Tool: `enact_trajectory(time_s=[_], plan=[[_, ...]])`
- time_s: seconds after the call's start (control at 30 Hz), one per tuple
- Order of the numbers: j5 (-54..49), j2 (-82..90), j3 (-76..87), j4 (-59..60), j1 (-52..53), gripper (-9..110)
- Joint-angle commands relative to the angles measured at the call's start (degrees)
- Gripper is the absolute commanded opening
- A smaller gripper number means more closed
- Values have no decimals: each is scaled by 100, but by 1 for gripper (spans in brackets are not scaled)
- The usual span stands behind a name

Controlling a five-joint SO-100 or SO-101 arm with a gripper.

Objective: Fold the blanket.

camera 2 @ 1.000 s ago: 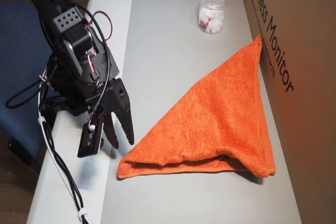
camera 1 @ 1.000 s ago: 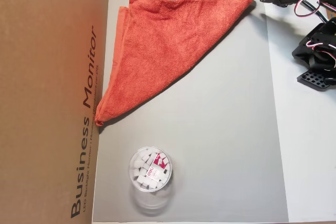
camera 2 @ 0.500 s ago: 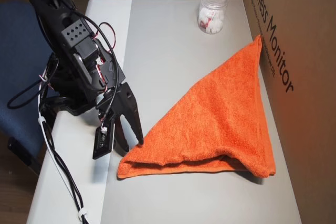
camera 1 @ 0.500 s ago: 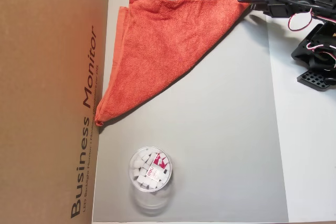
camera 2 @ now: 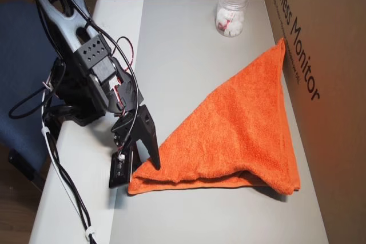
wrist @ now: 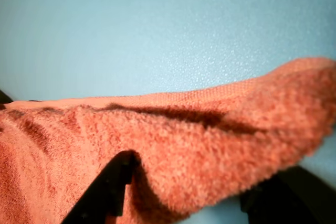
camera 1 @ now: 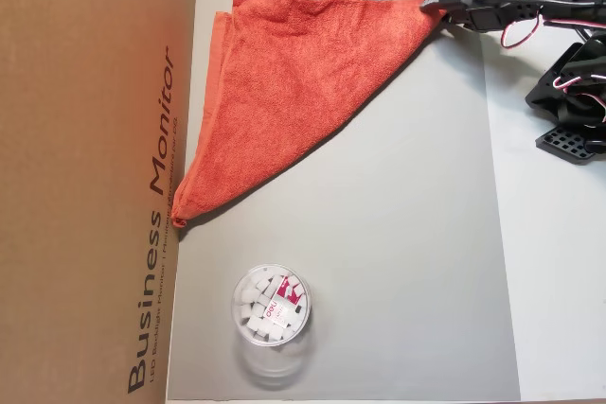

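Since a second ago the gripper [camera 2: 139, 171] has come down onto the blanket's [camera 2: 234, 130] near corner; the triangle-folded blanket stretches toward two o'clock from it on the grey mat [camera 2: 177, 55], fingers apart, straddling that corner

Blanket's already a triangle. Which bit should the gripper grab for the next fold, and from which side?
Take the blanket by its pointed corner nearest the arm, low at the left in an overhead view. The gripper already straddles it, open. Come from the arm's side: there the layers taper thin, and the cardboard box blocks the far side.
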Motion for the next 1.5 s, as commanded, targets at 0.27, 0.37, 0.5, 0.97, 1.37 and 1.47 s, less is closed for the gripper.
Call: enact_trajectory(time_s=[0.27, 0.37, 0.5, 0.97, 1.37, 1.47], plan=[[-9, -510, -475, -88, 193, 11], [-9, -589, -457, -79, 246, 8], [-9, -633, -413, -79, 334, 3], [-1828, -9, 158, 9, 1081, 0], [-3366, 1459, 773, 9, 1556, 0], [-3366, 1811, 747, -70, 1521, 0]])
